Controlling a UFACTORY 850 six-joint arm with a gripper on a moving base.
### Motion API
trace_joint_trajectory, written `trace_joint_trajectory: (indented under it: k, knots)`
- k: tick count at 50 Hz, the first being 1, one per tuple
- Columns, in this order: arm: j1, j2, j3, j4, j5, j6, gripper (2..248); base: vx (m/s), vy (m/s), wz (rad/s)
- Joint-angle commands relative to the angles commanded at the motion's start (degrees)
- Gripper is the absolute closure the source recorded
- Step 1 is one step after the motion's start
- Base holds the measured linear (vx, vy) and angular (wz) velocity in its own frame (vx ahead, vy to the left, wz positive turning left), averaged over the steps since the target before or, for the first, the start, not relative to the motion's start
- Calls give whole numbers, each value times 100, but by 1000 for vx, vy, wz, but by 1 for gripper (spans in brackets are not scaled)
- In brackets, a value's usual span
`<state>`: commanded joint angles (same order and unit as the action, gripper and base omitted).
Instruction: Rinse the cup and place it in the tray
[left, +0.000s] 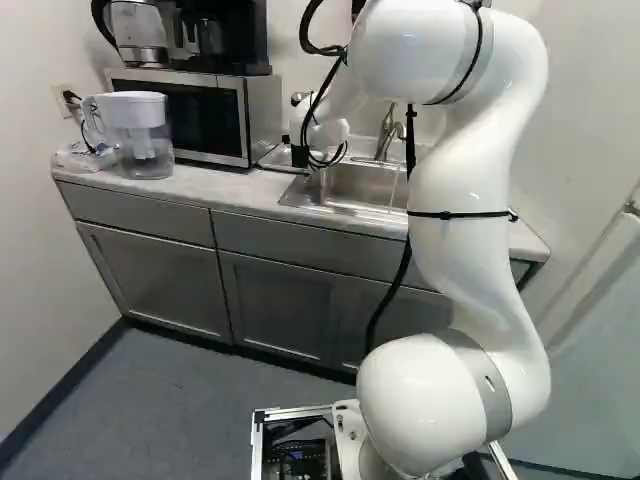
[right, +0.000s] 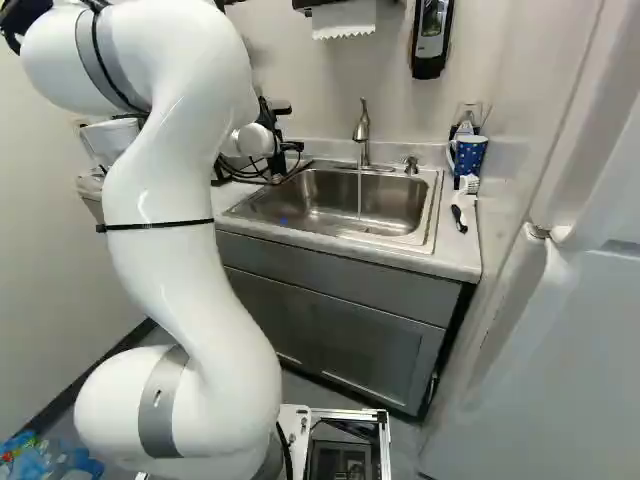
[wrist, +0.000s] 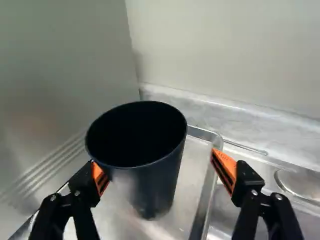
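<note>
- The pitcher (left: 143, 150) stood on the counter, its fill unclear.
- The cup (wrist: 155, 185) stood upright in the tray (wrist: 202, 200); its dark inside hid any water.
- The gripper's (wrist: 157, 162) fingers were apart around it, one very close; placing looked done, so backing straight out evenly, without tipping the cup, was wise.
- Water ran from the faucet (right: 362, 130) into the sink (right: 325, 205).

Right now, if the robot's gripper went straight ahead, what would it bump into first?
Most likely the dark cup, standing in the metal tray: it is ahead of the open gripper, off-centre, though the depth is hard to judge.
</note>
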<state>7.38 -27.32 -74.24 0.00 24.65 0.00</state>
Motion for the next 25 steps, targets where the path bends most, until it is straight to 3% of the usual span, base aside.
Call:
trace_joint_trajectory:
  k: [4,5,10,11,15,16,25]
  knots:
    - [0,0,0,0,0,0,16,0,0,0]
    - [0,0,0,0,0,0,54,0,0,0]
    - [0,0,0,0,0,0,54,0,0,0]
    - [0,0,0,0,0,0,93,0,0,0]
    - [0,0,0,0,0,0,93,0,0,0]
    - [0,0,0,0,0,0,122,0,0,0]
    - [0,0,0,0,0,0,124,0,0,0]
